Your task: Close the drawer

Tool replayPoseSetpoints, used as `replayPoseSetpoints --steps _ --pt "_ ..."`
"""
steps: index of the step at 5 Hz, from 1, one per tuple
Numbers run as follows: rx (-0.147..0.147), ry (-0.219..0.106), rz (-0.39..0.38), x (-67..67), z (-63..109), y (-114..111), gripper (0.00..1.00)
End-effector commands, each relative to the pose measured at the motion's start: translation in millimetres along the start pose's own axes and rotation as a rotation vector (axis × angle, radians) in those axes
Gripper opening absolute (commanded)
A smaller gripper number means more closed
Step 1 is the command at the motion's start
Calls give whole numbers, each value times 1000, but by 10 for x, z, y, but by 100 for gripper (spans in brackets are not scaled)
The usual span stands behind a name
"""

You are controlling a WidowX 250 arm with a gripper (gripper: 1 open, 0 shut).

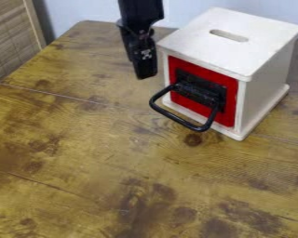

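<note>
1. The tabletop (77, 158) is worn, stained wood that fills most of the view, with nothing on it apart from one box at the upper right.
2. The wooden box (245, 46) is a pale cube with a slot cut in its top, standing on the tabletop near the far right edge.
3. The drawer (199, 91) sits in the box's left-facing side: a red front with a black centre panel. Its front looks flush with the box frame or very nearly so; I cannot tell whether a small gap remains.
4. The hand (144, 67) hangs from the black arm at the top of the view, pointing down, just left of the box's upper corner and clear of the drawer. It holds nothing; its fingers are closed, though from this angle the dark fingers overlap.
5. The handle (179, 115) is a black loop hanging forward and down from the drawer front, apart from the hand.
6. Judging by this, the push looks finished or almost finished. If a gap is left, the next move calls for bringing the hand back against the red front and pressing squarely towards the box, avoiding the handle.
</note>
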State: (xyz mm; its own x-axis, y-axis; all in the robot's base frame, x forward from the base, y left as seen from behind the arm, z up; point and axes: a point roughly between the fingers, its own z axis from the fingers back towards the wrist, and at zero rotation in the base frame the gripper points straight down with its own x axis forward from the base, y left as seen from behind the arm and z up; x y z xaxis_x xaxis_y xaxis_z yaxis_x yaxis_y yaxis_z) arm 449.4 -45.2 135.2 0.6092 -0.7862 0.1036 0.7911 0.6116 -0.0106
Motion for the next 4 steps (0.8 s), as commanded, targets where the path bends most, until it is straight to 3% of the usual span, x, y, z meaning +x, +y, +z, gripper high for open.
replayPoseSetpoints --steps 1,3,4 --pt "76 -56 9 7 307 8 100" --pt "80 -47 28 80 266 -182 100" --pt "120 -52 58 37 329 -215 100"
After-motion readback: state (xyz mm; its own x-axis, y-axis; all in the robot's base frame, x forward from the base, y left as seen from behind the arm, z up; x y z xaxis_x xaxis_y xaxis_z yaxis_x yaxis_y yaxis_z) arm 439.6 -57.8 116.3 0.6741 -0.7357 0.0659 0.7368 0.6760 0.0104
